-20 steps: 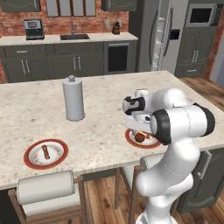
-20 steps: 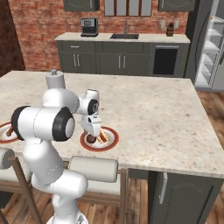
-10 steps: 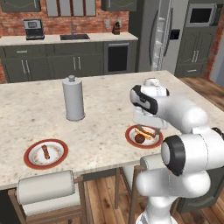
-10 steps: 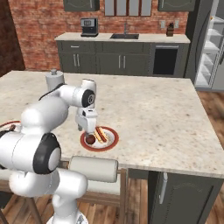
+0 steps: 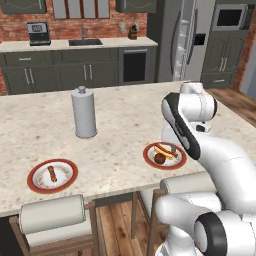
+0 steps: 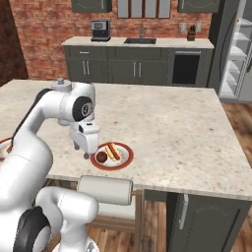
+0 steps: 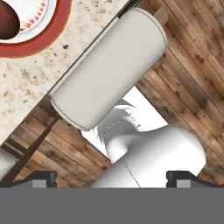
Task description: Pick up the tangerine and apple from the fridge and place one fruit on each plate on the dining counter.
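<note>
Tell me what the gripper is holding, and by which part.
Nothing. The gripper is open and empty beside the plate, where the apple lies.

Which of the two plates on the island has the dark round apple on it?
The plate nearest the gripper, toward the fridge end. It holds the apple beside a striped food item; the other plate, past the grey canister, holds no apple.

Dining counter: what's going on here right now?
The Franka's end effector hangs open and empty just beside the near plate on the dining counter. The apple lies on that plate next to a hot-dog-like item. The other plate holds a small brown item I can't identify.
</note>
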You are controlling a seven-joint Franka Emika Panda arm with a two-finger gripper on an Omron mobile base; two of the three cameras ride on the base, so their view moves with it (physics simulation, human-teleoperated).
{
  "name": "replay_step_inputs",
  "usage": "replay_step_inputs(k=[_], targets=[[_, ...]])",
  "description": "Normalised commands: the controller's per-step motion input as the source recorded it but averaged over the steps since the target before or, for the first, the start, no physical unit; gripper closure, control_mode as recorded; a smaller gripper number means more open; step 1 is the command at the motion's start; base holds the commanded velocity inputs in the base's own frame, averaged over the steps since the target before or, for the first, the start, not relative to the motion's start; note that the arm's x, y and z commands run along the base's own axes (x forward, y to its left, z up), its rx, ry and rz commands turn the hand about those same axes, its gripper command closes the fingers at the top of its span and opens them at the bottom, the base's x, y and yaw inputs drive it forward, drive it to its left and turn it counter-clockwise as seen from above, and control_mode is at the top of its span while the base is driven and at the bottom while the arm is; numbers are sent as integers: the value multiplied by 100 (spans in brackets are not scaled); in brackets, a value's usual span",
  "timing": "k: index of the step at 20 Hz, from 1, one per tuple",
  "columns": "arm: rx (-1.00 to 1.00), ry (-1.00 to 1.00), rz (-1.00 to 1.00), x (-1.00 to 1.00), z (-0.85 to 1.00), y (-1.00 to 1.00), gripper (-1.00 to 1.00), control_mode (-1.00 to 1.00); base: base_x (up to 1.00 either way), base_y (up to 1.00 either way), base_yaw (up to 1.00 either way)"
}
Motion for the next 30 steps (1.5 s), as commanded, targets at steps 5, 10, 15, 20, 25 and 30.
replay_step_inputs(k=[5,10,15,20,25,30], targets=[[0,-28,26,-100,34,0,-100,-100,0,0,0],[0,-40,26,-96,45,0,-100,-100,0,0,0],[2,-25,22,-33,89,4,-100,-100,0,0,0],[3,-29,15,0,46,4,-100,-100,0,0,0],[0,-46,8,-4,4,0,-100,-100,0,0,0],[0,-13,3,-1,0,0,-100,-100,0,0,0]])
